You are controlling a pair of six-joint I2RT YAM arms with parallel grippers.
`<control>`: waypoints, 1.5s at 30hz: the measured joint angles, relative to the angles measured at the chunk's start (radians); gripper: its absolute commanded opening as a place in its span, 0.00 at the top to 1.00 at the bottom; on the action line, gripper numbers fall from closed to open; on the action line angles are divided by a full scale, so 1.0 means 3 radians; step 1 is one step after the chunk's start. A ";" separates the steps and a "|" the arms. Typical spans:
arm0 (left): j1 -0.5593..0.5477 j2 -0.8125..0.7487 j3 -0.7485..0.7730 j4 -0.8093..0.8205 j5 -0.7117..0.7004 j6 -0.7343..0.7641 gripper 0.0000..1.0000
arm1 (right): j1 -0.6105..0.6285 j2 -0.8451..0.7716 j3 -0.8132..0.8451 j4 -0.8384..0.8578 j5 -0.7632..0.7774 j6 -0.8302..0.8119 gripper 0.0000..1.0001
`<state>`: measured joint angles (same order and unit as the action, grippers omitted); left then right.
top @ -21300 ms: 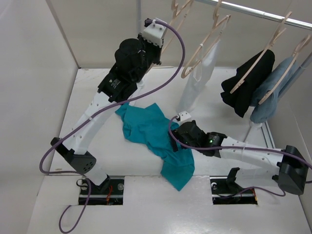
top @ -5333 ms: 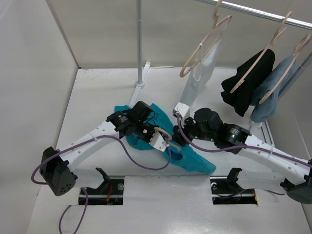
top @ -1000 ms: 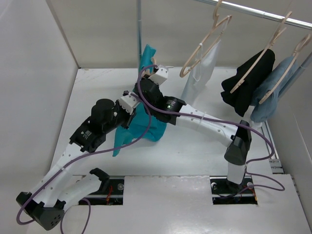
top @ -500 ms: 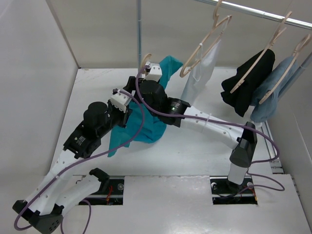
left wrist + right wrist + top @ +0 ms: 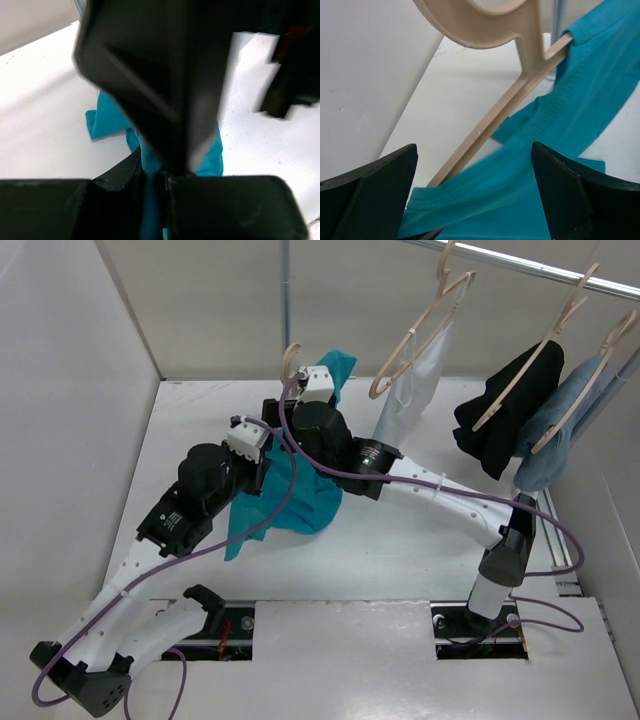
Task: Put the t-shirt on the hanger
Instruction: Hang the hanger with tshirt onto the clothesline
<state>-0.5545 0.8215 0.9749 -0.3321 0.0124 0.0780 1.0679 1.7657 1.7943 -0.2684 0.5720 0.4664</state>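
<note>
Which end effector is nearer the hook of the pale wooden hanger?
Right. The right end effector is open at the neck of the hanger, under its hook; the left end effector is lower, shut on the teal cloth t-shirt.

Teal t-shirt (image 5: pixel 298 502) draped over the raised hanger (image 5: pixel 284 362)

Between the right jaws: t-shirt (image 5: pixel 580 90), teal knit cloth, ribbed hem, matt. Hanger (image 5: pixel 490 120), pale wood-look, smooth, slight sheen. Beyond them: table (image 5: pixel 455 85), white, matt.

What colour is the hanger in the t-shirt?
Pale beige; the hanger shows best in the right wrist view.
</note>
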 measured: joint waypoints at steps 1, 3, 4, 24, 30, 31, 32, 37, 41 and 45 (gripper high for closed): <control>0.0001 0.0011 0.0000 0.0000 -0.0013 -0.0009 1.00 | 0.0000 -0.0024 0.0005 -0.0047 0.0019 -0.0013 0.00; 0.0004 0.0037 0.0001 -0.0003 -0.0038 -0.0027 1.00 | -0.0006 -0.0076 0.0038 -0.0141 0.0067 -0.0051 0.00; 0.0005 0.0045 0.0003 -0.0003 -0.0046 -0.0029 1.00 | -0.0010 -0.0107 0.0056 -0.0179 0.0093 -0.0067 0.00; 0.0045 0.0872 0.1287 -0.0080 -0.0053 0.0106 1.00 | -0.0252 -0.1551 -0.0454 -0.0032 -0.0651 -0.0804 0.00; 0.0045 0.1584 0.2276 -0.0140 0.0056 0.0287 1.00 | -0.0192 -0.1991 -0.0754 0.0023 -0.0882 -0.1055 0.00; 0.0045 0.1760 0.2518 -0.0173 0.0076 0.0315 1.00 | -0.0192 -0.2032 -0.0790 0.0025 -0.0910 -0.1096 0.00; 0.0045 0.1918 0.2731 -0.0172 0.0098 0.0343 1.00 | -0.0188 -0.2063 -0.0814 0.0022 -0.0926 -0.1127 0.00; 0.0045 0.2350 0.3140 -0.0033 0.0149 0.0444 1.00 | -0.0151 -0.2174 -0.0913 0.0022 -0.0988 -0.1258 0.00; 0.0045 0.2850 0.3822 -0.0158 0.0160 0.0478 1.00 | -0.0151 -0.2225 -0.0977 0.0023 -0.0988 -0.1320 0.00; 0.0045 0.3142 0.4154 -0.0149 0.0151 0.0497 1.00 | -0.0151 -0.2246 -0.0994 0.0022 -0.0984 -0.1382 0.00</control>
<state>-0.5411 1.7641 2.2211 -0.3767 0.0578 0.2272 1.0225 1.0920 1.4960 -0.2619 0.2768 0.0517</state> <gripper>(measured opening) 0.068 0.995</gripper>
